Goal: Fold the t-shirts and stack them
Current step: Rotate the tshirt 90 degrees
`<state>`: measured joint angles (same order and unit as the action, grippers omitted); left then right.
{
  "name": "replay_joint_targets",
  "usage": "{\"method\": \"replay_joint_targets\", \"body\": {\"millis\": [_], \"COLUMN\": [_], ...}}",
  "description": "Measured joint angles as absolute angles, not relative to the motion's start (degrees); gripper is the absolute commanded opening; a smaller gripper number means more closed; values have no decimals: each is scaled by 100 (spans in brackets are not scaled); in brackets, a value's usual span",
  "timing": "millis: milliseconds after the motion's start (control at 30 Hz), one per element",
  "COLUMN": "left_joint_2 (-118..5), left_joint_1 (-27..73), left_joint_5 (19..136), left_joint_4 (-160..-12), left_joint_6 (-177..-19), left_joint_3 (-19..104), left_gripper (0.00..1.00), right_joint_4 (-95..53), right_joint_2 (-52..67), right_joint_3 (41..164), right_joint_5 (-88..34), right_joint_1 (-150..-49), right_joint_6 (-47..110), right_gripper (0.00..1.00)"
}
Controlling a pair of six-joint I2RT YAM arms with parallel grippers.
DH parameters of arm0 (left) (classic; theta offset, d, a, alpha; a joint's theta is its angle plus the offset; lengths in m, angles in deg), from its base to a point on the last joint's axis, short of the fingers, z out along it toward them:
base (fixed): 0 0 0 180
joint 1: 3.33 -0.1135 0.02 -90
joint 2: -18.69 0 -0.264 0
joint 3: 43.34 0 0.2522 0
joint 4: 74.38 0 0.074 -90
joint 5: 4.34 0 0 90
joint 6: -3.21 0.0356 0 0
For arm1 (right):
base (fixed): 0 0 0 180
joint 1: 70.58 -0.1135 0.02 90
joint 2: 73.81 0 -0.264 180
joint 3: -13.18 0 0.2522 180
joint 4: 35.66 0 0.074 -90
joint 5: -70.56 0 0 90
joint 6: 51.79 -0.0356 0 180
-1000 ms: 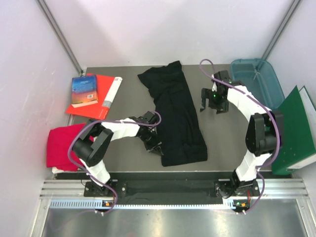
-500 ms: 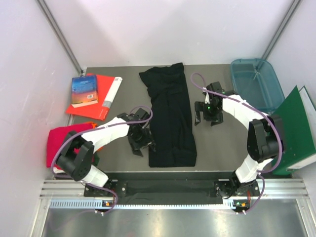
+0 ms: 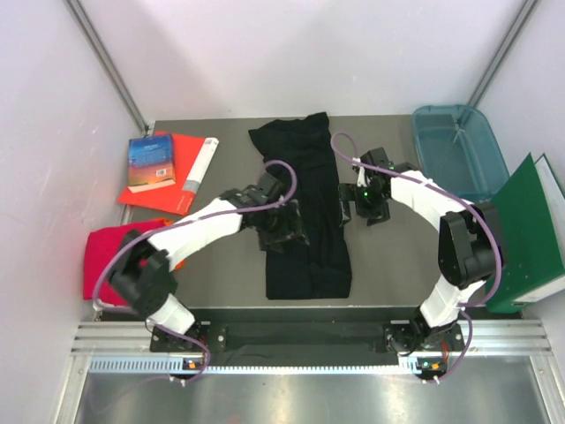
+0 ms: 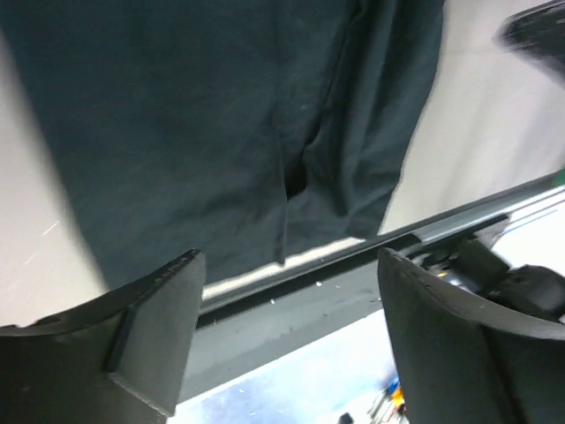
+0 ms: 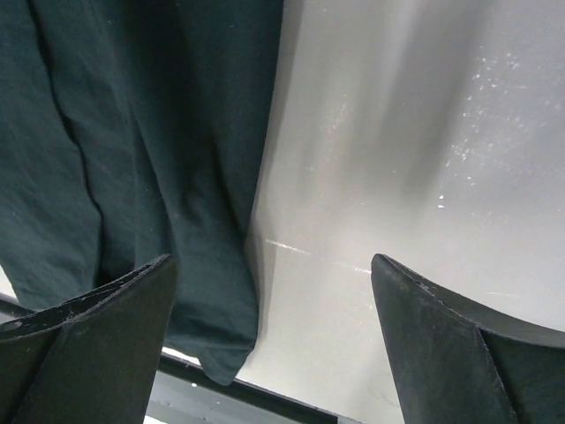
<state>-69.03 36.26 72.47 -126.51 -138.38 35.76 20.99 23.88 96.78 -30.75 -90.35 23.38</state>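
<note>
Scanning the counter (image 3: 221,265) from above: finds bare grey room on both sides of the black shirt (image 3: 313,177), less on the left, more on the right toward the counter's right edge. Finds the shirt's near hem just short of the near edge and its far end close to the far edge. Places a red sheet (image 3: 177,190) at the far-left corner with a blue book (image 3: 150,162) on top, well apart from the black shirt. Places the pink shirt (image 3: 106,261) at the left edge on the near side, folded to a rectangle, partly hidden behind the left arm (image 3: 190,234). Places a green binder (image 3: 530,230) leaning beyond the right edge.

Notes a teal bin (image 3: 455,150) past the far-right corner; cannot tell what lies in it.

Reads the black shirt as a long narrow strip folded lengthwise, long axis running near to far, far end angled slightly left.

Sees the left pincer (image 3: 282,234) over the strip's left edge, spread wide, gripping nothing. Sees the right pincer (image 3: 362,210) just beside the strip's right edge, spread wide as well, gripping nothing, with cloth below one finger and bare counter below the other.
</note>
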Motion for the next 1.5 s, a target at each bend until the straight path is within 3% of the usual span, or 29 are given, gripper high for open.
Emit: {"method": "replay_joint_targets", "body": {"millis": [267, 500, 633, 733, 833, 1100, 1133, 1267, 1500], "left_joint_2": [-8562, -8781, -8783, -8794, -8800, -8811, -8840, -9039, -9122], "left_joint_1": [4302, 4441, 4448, 4485, 4544, 4590, 4599, 4669, 4787], "left_joint_5": [6886, 6827, 6829, 6836, 6858, 6799, 6762, 6569, 6305], "left_joint_4": [-12096, -11963, -12000, -12122, -12262, -12247, -12245, -12188, -12201], "left_joint_6": [-13499, -13342, -13263, -13189, -13156, -13169, -13174, -13145, -13071], "left_joint_3": [4063, 4450, 4468, 4470, 4468, 4194, 4181, 4181, 4247], "left_gripper": [63, 54, 56, 68, 70, 39, 26, 0, 0], "right_joint_4": [2117, 2112, 2112, 2112, 2110, 2110, 2110, 2110, 2110], "right_joint_2": [2388, 2388, 2388, 2388, 2388, 2388, 2388, 2388, 2388], "right_joint_3": [9678, 9676, 9672, 9672, 9672, 9672, 9672, 9672, 9672], "right_joint_5": [-3095, -3090, -3086, -3066, -3062, -3049, -3049, -3023, -3003], "right_joint_1": [-9035, -9035, -9035, -9035, -9035, -9035, -9033, -9029, -9026], "right_joint_6": [2428, 2428, 2426, 2428, 2428, 2430, 2430, 2454, 2474], "right_gripper": [90, 91, 91, 91, 91, 91, 91, 91, 91]}}
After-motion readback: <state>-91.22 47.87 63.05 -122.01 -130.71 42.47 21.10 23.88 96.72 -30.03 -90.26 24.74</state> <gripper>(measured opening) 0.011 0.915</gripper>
